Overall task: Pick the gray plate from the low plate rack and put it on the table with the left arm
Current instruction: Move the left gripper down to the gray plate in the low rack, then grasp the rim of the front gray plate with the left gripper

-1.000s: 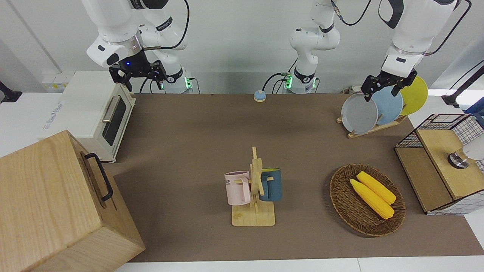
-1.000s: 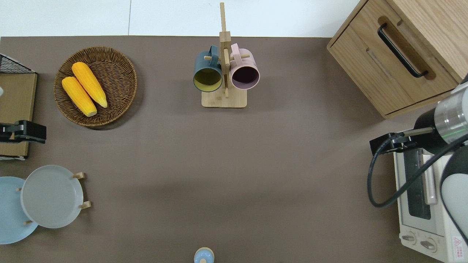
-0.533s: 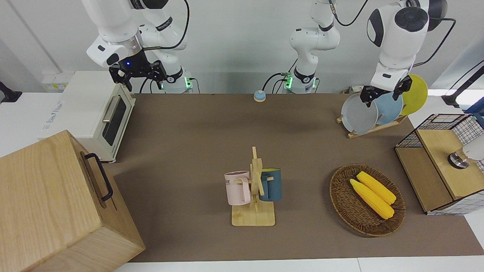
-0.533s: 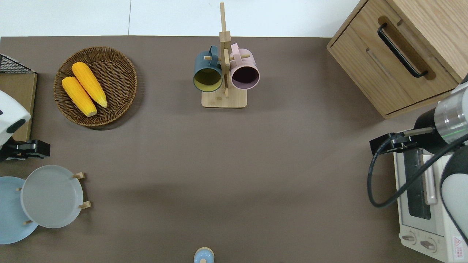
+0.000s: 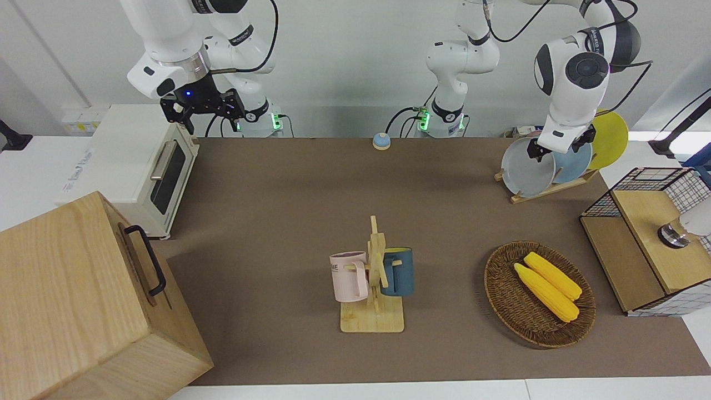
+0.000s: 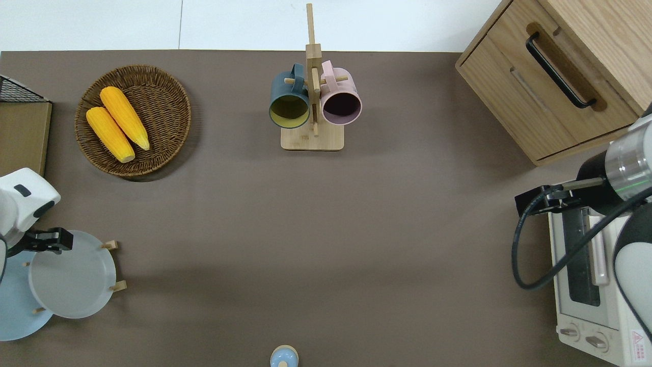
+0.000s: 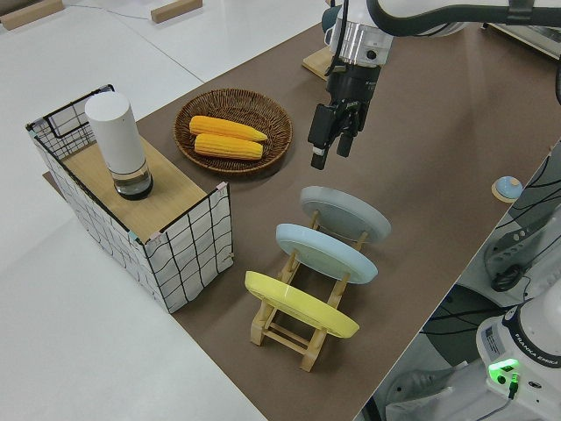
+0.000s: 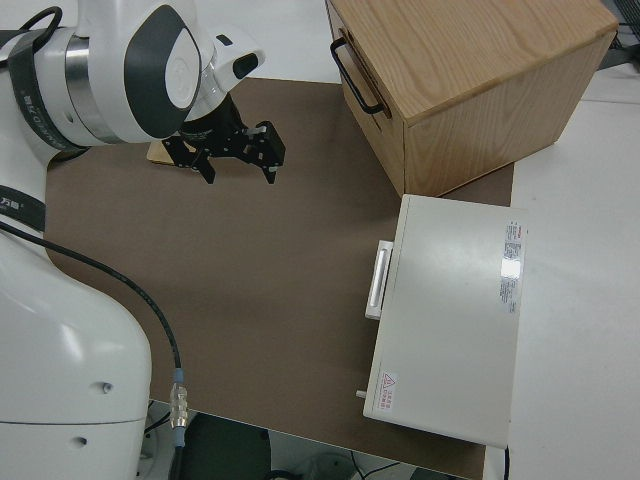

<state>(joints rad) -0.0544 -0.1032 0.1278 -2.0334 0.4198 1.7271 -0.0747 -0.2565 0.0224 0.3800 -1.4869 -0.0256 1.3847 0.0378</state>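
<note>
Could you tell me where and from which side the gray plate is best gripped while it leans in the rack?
Grip the gray plate at its raised upper rim, coming from above. It leans on edge in the low plate rack, so that rim is exposed. The left tool is open over it.

Gray plate (image 6: 71,278) in low plate rack (image 7: 302,329) at left arm's table end; basket (image 6: 163,102) farther from robots.
</note>
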